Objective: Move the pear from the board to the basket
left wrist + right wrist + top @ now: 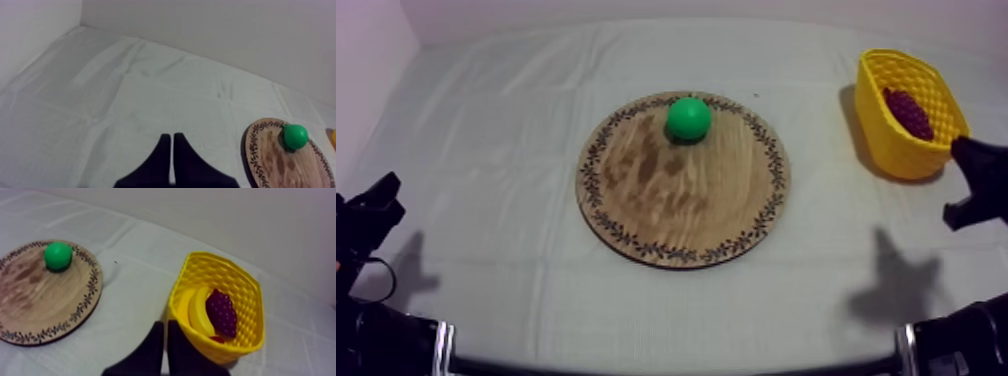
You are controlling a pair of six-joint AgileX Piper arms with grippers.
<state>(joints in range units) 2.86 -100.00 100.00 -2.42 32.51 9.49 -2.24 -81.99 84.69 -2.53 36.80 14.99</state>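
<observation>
Sitting on the wooden board (681,205), near its far edge, is the green pear (688,118). The board lies mid worktop (486,150), on the grey-white cloth. The yellow basket (904,160) is at the right side, well apart from the board. It holds toy fruits, among them a banana (197,313), a bunch of grapes (222,313) & a small red fruit (217,339). The left hand (171,137) is closed on nothing, over bare cloth. The right hand (165,324) is closed too, empty, just beside the basket.
</observation>
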